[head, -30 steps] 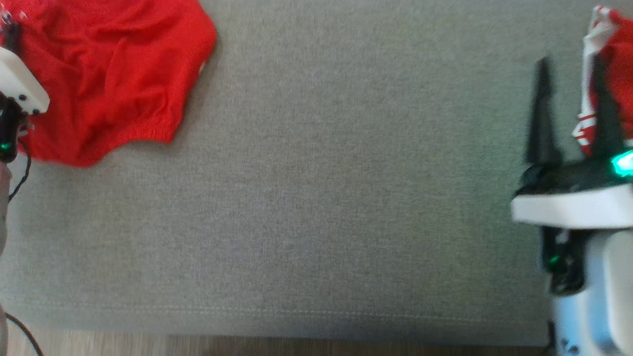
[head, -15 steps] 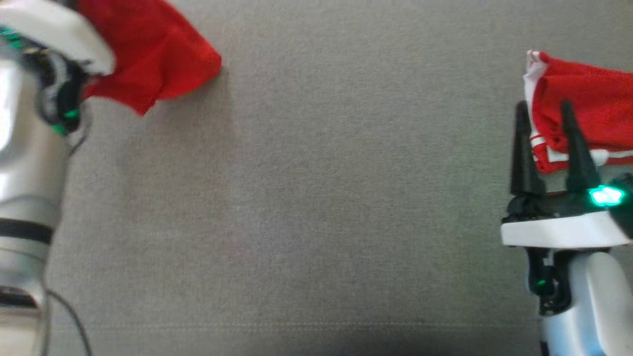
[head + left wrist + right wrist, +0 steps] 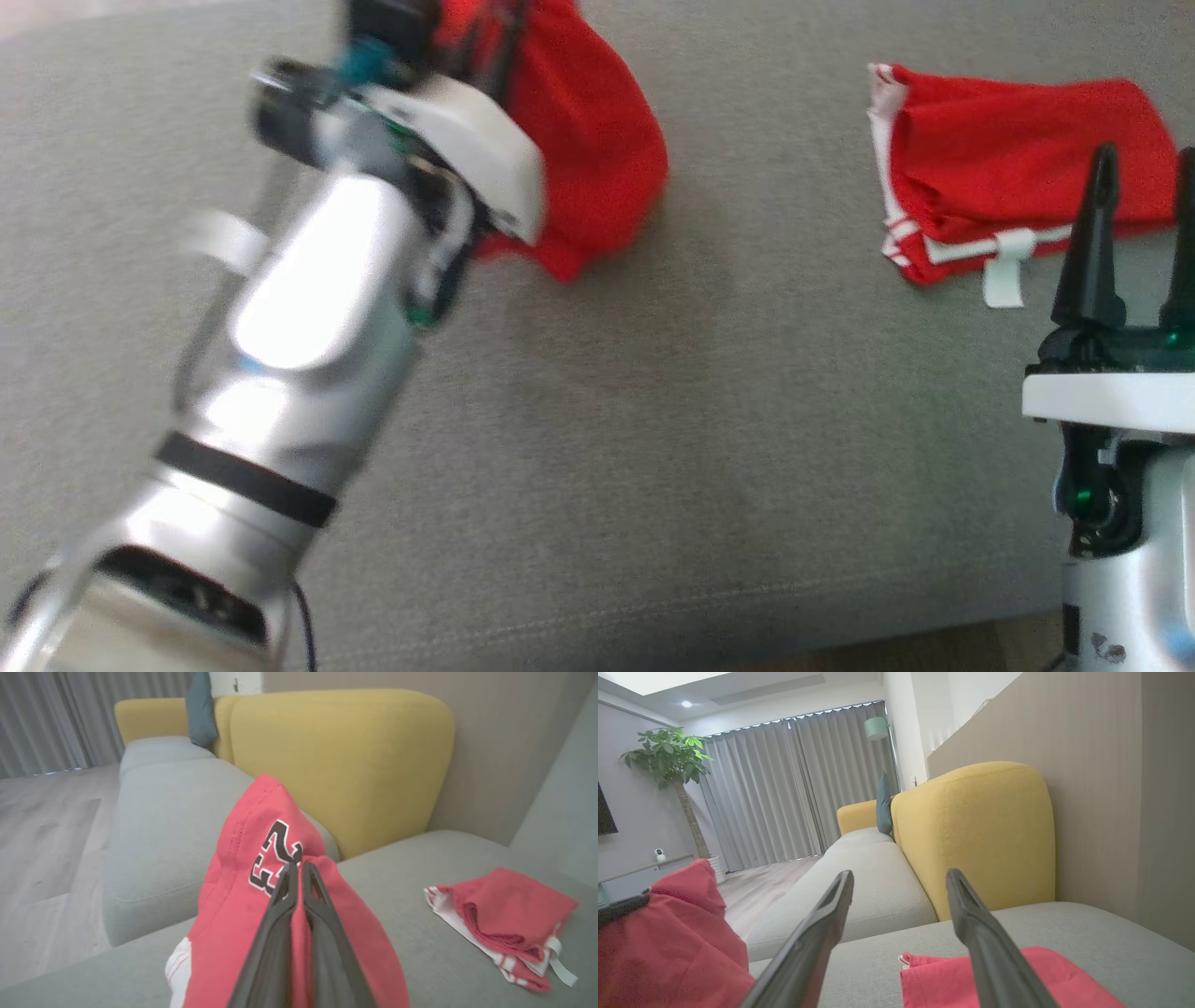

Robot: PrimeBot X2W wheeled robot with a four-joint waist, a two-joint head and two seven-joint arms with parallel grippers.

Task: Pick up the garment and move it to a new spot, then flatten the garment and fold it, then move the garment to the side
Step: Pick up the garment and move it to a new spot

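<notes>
Left wrist view: left claw (image 3: 299, 864) pinches garment (image 3: 233, 905).

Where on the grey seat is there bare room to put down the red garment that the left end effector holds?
The widest bare patch is the grey seat between the left arm, the front seam and the right end effector. A narrower strip lies between the held garment and the folded red garment. It is crowded at the right, around that folded one.

The garment (image 3: 233, 914) at left is red, with black numerals edged in white. The folded cloth (image 3: 1008, 159) at right is red with white stripes. The sofa seat (image 3: 653, 420) is grey and the far backrest (image 3: 345, 760) is mustard yellow.
</notes>
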